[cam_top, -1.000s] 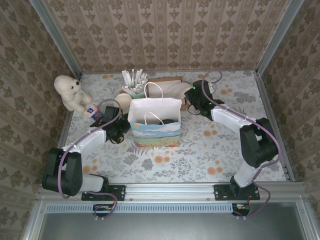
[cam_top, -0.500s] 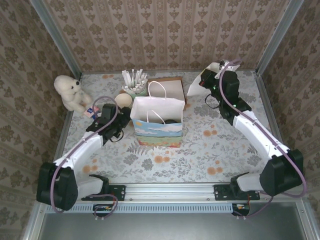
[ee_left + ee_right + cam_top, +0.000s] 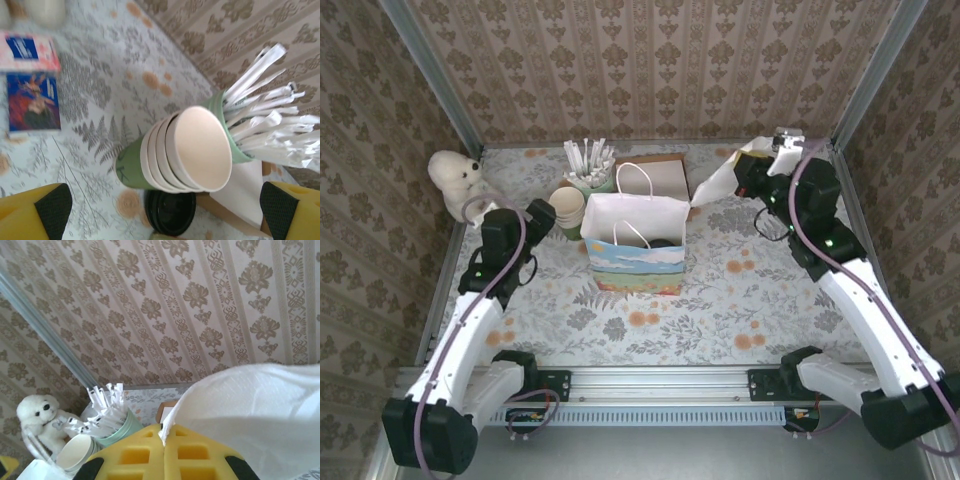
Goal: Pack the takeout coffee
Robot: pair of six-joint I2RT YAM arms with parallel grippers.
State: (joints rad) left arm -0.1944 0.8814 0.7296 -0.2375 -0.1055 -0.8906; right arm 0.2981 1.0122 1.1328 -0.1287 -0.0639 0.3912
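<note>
Two grippers, in opposite states. The left gripper has its jaws spread wide with nothing between them. It hangs over the far-left part of the table, just left of the stack of cream paper cups. In its wrist view the black pads sit at the two lower corners, well apart.

The outermost cup of the stack is green with a leaf mark. Some black lids lie just beside the stack's base. The pale green holder of white wrapped sticks stands touching the stack on its far side. A pink-and-blue packet and a dark printed packet lie flat side by side on the table. A white teddy bear sits by the left wall.

The right gripper is raised at the far right. Its yellow fingers are pressed together, pinching the edge of a white paper sheet. The sheet slopes down to the left towards a brown cardboard box.

The paper bag stands upright mid-table with its mouth open and handles up. The takeout coffee is inside it on the right: a dark round lid shows there, and the bag wall hides the cup body.
</note>
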